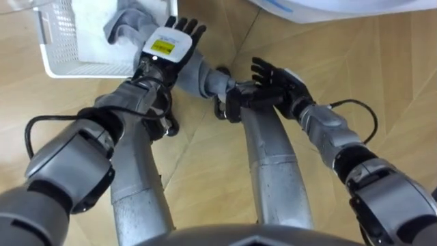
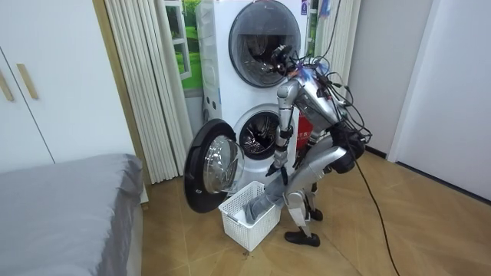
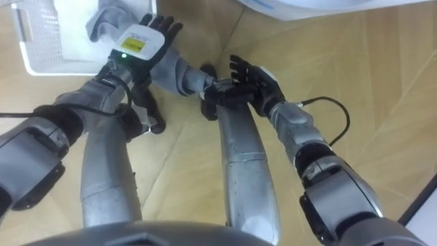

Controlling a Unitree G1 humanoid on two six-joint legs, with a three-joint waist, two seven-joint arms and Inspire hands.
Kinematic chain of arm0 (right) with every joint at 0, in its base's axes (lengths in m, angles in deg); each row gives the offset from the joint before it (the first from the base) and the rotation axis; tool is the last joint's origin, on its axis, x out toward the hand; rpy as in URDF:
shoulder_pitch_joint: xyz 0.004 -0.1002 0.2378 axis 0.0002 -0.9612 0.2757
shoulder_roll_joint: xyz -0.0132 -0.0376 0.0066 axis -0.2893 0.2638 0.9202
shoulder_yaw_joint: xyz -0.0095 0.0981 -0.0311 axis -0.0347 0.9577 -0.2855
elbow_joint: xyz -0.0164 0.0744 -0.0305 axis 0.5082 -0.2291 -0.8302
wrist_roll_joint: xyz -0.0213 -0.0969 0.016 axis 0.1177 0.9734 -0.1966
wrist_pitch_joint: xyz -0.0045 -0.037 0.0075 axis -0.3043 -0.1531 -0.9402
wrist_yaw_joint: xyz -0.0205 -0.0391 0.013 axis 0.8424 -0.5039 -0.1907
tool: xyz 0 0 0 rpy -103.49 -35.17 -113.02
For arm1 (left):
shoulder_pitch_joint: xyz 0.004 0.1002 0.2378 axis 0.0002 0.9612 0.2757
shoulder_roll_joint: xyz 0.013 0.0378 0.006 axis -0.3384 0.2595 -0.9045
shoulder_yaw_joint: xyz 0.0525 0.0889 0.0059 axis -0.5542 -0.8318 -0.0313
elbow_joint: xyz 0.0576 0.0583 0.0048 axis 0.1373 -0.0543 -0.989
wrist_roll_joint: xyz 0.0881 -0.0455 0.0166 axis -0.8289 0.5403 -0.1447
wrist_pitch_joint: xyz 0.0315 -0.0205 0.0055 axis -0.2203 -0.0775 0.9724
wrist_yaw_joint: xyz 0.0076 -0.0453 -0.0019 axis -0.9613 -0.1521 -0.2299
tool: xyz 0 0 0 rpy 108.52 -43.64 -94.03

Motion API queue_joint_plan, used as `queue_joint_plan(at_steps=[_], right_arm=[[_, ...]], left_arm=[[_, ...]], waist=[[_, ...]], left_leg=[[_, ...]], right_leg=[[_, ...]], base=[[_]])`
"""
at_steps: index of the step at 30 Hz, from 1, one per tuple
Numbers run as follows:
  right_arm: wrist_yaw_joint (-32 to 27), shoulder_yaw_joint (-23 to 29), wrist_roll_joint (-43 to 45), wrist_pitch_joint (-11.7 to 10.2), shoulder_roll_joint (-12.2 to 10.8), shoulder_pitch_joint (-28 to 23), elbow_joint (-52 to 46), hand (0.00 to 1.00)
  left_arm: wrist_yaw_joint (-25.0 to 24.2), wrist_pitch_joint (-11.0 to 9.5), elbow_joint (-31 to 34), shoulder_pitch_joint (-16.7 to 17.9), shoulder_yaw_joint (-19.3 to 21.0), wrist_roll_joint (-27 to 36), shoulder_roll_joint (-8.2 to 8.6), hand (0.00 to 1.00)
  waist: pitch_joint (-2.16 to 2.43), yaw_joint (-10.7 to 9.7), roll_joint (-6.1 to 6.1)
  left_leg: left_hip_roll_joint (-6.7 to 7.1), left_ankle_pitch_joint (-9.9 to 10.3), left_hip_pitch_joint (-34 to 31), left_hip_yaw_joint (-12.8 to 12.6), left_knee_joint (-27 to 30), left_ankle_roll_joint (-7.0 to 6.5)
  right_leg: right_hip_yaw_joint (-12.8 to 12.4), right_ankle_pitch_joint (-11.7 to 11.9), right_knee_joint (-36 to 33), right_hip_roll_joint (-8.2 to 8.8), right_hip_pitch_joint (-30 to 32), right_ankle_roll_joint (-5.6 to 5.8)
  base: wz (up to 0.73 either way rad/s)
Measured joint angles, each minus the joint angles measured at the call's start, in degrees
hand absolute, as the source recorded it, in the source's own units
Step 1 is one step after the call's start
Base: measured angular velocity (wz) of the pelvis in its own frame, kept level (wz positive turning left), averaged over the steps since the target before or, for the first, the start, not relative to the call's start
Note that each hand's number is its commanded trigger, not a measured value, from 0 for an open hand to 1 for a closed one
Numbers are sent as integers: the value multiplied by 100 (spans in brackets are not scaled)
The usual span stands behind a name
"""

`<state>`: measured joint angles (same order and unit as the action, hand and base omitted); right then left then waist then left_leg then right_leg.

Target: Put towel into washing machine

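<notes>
left hand point(image 1: 169, 42) upper left, fingers straight, holding nothing, just beside grey towel point(image 1: 125, 27) in white laundry basket point(image 1: 56, 49), right hand point(image 1: 276, 76) mid-frame, relaxed and empty, washing machine door point(image 2: 209, 165) hanging open

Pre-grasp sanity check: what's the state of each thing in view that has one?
Lower washing machine door: open.
Upper machine door: shut.
Laundry basket: upright on floor.
Towel: bunched at the basket's rim, ungrasped.
Left hand: open, beside the towel.
Right hand: open, empty.
</notes>
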<state>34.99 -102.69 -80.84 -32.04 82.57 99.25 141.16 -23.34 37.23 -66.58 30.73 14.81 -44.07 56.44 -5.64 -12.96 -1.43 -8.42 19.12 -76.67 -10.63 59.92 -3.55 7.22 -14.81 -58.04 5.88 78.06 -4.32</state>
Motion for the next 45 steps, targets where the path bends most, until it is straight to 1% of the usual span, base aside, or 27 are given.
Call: queue_joint_plan(at_steps=[4, 6, 8, 9, 11, 14, 17, 20, 23, 25, 28, 31, 33, 34, 36, 39, 42, 43, 45], right_arm=[[-9, -121, 1, 13, -4, -25, -191, 0], [2, -222, -3, 12, -18, 1, -235, 0], [30, -285, -12, 12, -34, 41, -235, 0], [77, -289, -5, 16, -45, 87, -235, 0], [147, -293, -5, 12, -56, 131, -235, 0], [156, -375, -4, 13, -74, 159, -259, 0], [167, -392, -5, 13, -81, 159, -257, 0], [196, -392, 5, 13, -90, 148, -249, 0], [180, -390, -1, 13, -125, 111, -248, 0], [184, -396, 8, 12, -137, 72, -229, 0], [189, -390, -28, 16, -146, 5, -93, 0], [175, -392, -170, 15, -147, -73, 9, 0], [98, -390, -291, 18, -149, -151, 144, 0], [89, -386, -292, 18, -149, -167, 152, 0], [59, -352, -233, 16, -145, -261, 205, 0], [59, -262, -215, 16, -136, -256, 357, 0], [47, -200, -161, 21, -1, -267, 367, 0], [46, -199, -161, 20, 33, -298, 365, 0], [-5, -197, -200, 17, 135, -314, 364, 0]], left_arm=[[-253, -28, 1, -1, -30, 293, 32, 100], [-468, -29, 0, -50, -138, 549, 43, 100], [-639, -29, -10, -77, -172, 638, 40, 100], [-738, -28, -21, -93, -173, 640, 24, 100], [-892, -23, -30, -91, -183, 663, 3, 100], [-1150, -3, -58, -126, -183, 859, -43, 100], [-1380, 13, -80, -141, -184, 859, -46, 100], [-1590, 13, -84, -101, -184, 860, -45, 100], [-1649, 12, -75, -9, -183, 861, -39, 100], [-1659, 12, -78, 72, -182, 851, -30, 100], [-1728, 4, -87, 209, -183, 851, -19, 100], [-1705, 2, -133, 299, -184, 852, 30, 100], [-1692, 0, -138, 415, -169, 855, 83, 100], [-1689, -4, -138, 452, -163, 855, 88, 100], [-1606, -29, -137, 560, -99, 853, 108, 100], [-1553, -73, -137, 583, 98, 851, 98, 100], [-1284, -85, -130, 583, 282, 852, 57, 100], [-1218, -86, -119, 590, 320, 850, 50, 100], [-930, -88, -40, 593, 392, 852, 17, 100]], waist=[[5, -100, -22], [7, -136, -59], [4, -187, -67], [3, -242, -70], [5, -283, -78], [11, -317, -127], [15, -344, -144], [23, -372, -157], [31, -372, -173], [36, -371, -183], [37, -357, -184], [40, -274, -187], [39, -159, -185], [40, -136, -184], [43, -50, -176], [40, 69, -160], [37, 248, -135], [41, 261, -119], [40, 403, -79]], left_leg=[[-24, 46, -25, 4, 42, 2], [-87, 107, -49, 31, 136, 14], [-105, 143, -75, 62, 187, 28], [-106, 146, -78, 73, 187, 25], [-102, 156, -78, 82, 187, 30], [-101, 162, -76, 84, 184, 35], [-94, 165, -76, 86, 181, 31], [-81, 167, -47, 82, 169, 28], [-89, 167, 37, 69, 151, 29], [-96, 169, 166, 44, 104, 32], [-86, 163, 498, 24, -51, 40], [-85, 143, 875, -27, -266, 57], [-80, 138, 1223, -66, -453, 67], [-80, 136, 1307, -79, -503, 70], [-63, 112, 1618, -99, -715, 94], [-50, 109, 1807, -101, -808, 100], [-31, 101, 2094, -105, -932, 110], [-20, 101, 2157, -89, -958, 110], [24, 84, 2424, -89, -1093, 111]], right_leg=[[8, -35, -21, -17, 19, -1], [15, -56, -42, -88, 19, -6], [36, -75, -64, -91, 19, -10], [37, -81, -65, -90, 19, -7], [35, -86, -65, -90, 19, -3], [35, -99, -69, -93, 19, 2], [31, -107, -65, -91, 15, 14], [24, -110, -60, -83, -8, 20], [13, -110, -43, -91, -77, 20], [0, -109, 1, -100, -190, 19], [11, -103, 150, -98, -523, 15], [-7, -58, 383, -134, -881, 45], [-23, -36, 573, -158, -1215, 70], [-22, -34, 628, -165, -1305, 72], [-25, -20, 822, -168, -1596, 92], [-6, -21, 927, -172, -1798, 97], [26, -28, 1060, -168, -2111, 113], [36, -34, 1079, -159, -2181, 122], [78, -50, 1141, -93, -2426, 148]], base=[[-2], [-15], [-5], [0], [0], [0], [0], [0], [0], [-2], [0], [-6], [-7], [0], [0], [0], [2], [10], [14]])
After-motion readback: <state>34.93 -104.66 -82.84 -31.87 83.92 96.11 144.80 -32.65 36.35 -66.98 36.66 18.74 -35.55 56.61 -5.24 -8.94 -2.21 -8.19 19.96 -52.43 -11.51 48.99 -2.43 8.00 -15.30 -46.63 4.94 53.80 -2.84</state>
